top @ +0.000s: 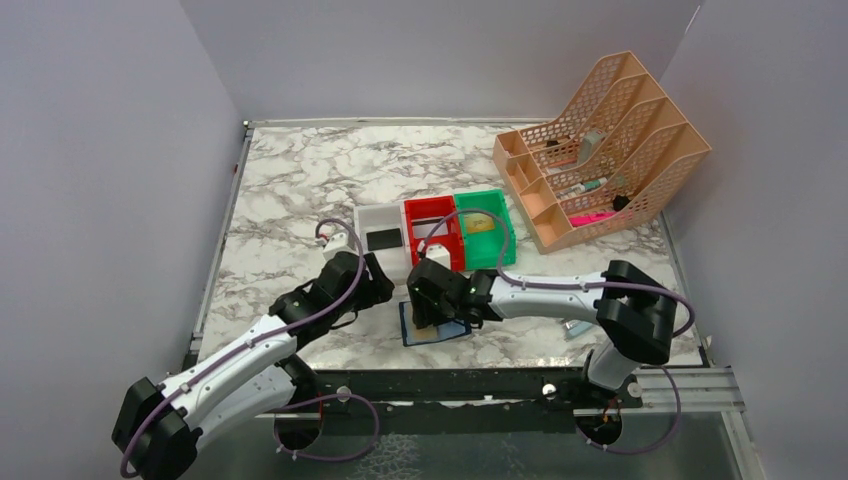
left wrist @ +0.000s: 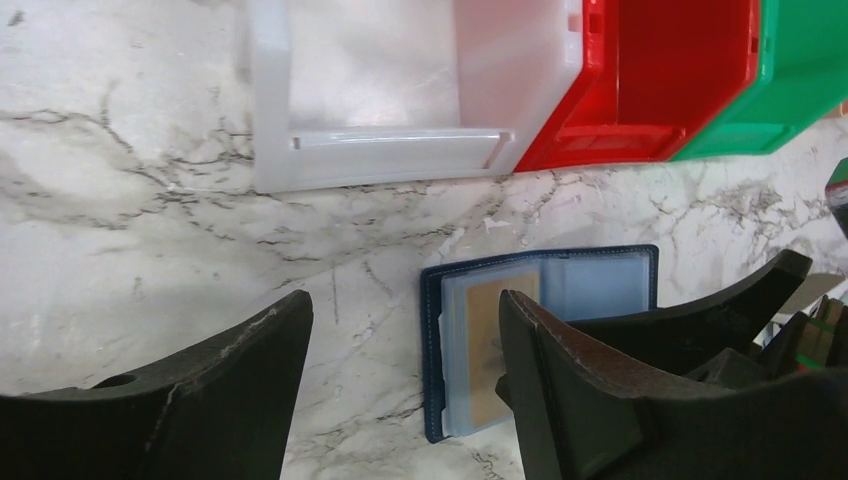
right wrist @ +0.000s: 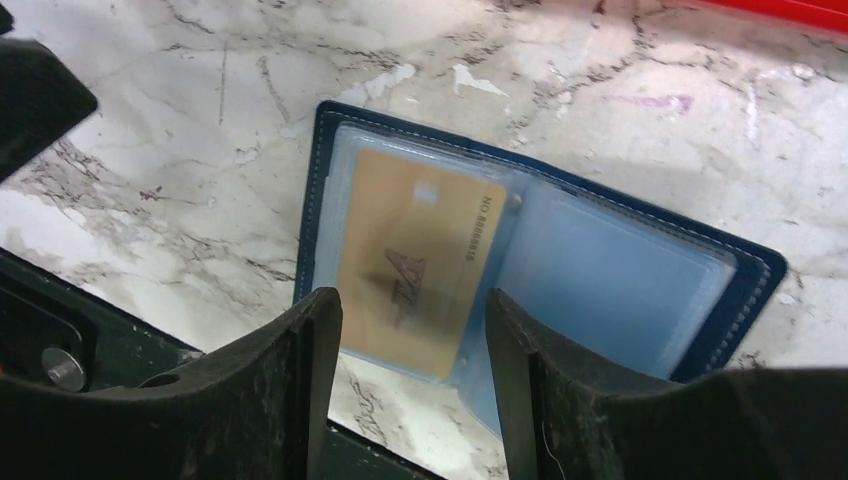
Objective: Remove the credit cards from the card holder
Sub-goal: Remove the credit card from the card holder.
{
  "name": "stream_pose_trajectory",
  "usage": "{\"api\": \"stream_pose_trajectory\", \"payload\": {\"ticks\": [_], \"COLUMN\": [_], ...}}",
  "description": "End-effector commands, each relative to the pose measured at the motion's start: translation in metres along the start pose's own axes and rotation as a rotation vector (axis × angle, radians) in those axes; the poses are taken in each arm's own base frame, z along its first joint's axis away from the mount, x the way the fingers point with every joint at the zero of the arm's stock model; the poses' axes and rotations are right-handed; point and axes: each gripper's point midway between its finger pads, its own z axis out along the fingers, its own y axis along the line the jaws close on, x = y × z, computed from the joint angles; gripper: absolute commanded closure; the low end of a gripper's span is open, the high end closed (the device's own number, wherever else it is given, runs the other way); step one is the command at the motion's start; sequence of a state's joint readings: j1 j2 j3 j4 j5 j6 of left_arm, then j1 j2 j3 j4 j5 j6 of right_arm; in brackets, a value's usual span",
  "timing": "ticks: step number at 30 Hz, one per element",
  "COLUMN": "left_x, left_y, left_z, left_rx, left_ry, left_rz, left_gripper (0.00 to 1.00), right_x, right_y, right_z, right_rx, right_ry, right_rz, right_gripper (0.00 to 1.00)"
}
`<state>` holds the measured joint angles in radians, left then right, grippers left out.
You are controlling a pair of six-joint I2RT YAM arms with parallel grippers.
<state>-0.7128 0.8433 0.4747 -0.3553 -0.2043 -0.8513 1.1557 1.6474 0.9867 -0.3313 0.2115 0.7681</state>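
The dark blue card holder [right wrist: 540, 260] lies open on the marble near the table's front edge [top: 440, 336]. A gold credit card [right wrist: 420, 260] sits in its left clear sleeve; the right sleeve looks pale blue, with no card that I can make out. My right gripper [right wrist: 412, 320] hovers open just above the gold card's near end, with nothing between its jaws. My left gripper [left wrist: 405, 310] stands open over bare marble just left of the holder [left wrist: 540, 330], holding nothing. In the top view both grippers meet at the holder, left [top: 385, 288] and right [top: 428, 312].
White [top: 380, 215], red [top: 433, 207] and green [top: 484, 197] bins stand in a row just behind the holder; a black card [top: 384, 239] lies in the white one. A peach mesh organiser [top: 600, 150] stands at the back right. A small silver-blue object [top: 575, 328] lies by the right arm.
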Motion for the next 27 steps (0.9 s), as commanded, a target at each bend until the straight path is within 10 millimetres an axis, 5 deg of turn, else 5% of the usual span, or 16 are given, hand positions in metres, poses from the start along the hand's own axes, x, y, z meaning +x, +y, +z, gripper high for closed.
{"api": "stream_pose_trajectory", "payload": {"ticks": [1, 8, 21, 27], "left_x": [-0.021, -0.023, -0.015, -0.009], "left_y": [0.016, 0.019, 0.017, 0.009], "left_z": [-0.013, -0.019, -0.015, -0.011], "left_rx": [-0.079, -0.062, -0.056, -0.018], "left_ry": [-0.106, -0.14, -0.094, -0.064], "left_rz": [-0.049, -0.083, -0.062, -0.045], "left_gripper": [0.28, 0.28, 0.28, 0.28], "right_x": [0.001, 0.019, 0.043, 0.042], "right_y": [0.003, -0.006, -0.03, -0.013], "right_z": [0.007, 0.022, 0.029, 0.031], "right_rx": [0.044, 0.2, 0.275, 0.183], "right_ry": [0.012, 0.055, 0.103, 0.108], "right_rz": [-0.058, -0.127, -0.104, -0.11], "right_gripper": [0.4, 0.41, 0.93, 0.99]}}
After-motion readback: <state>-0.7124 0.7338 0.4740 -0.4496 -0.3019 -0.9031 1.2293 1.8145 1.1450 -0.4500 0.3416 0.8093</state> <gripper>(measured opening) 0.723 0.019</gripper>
